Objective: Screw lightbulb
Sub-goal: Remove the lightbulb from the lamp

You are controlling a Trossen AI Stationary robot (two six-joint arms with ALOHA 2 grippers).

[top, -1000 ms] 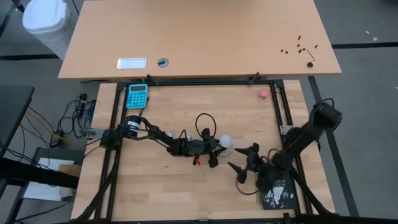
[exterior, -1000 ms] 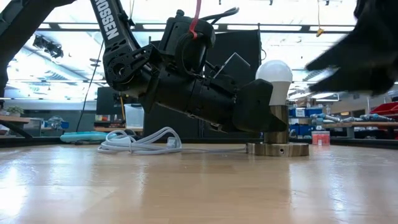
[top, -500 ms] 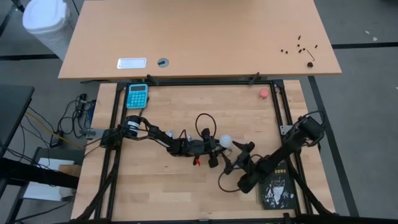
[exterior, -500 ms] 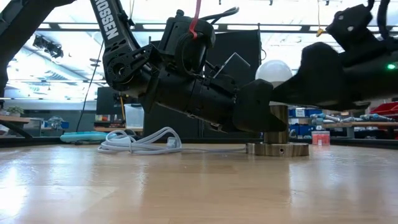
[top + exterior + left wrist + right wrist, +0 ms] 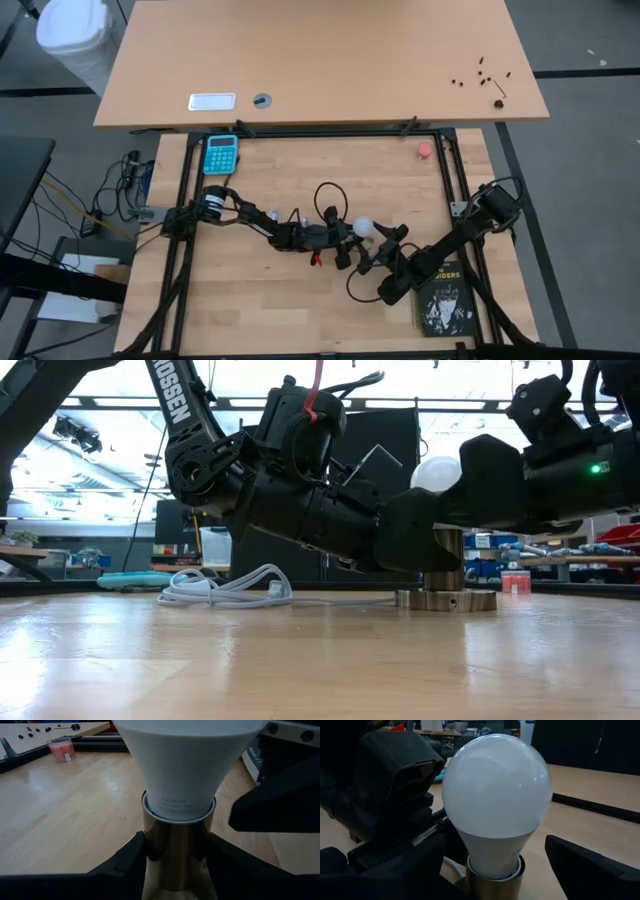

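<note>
you see the left gripper (image 5: 345,243) clamped on the brass socket stem (image 5: 175,851), one dark finger (image 5: 125,865) pressed to each side of it. the lightbulb (image 5: 496,795) stands upright in that socket, directly above the left fingers, its neck seated in the stem's rim. below the grip, the socket's round base (image 5: 447,600) sits flat on the wooden table (image 5: 300,660), with the white cord (image 5: 225,588) trailing away behind the left arm. your right gripper (image 5: 378,248) reaches in from the opposite side, its fingers spread wide and flanking the bulb without touching it. a black book (image 5: 444,308) lies behind the right gripper, under its arm.
</note>
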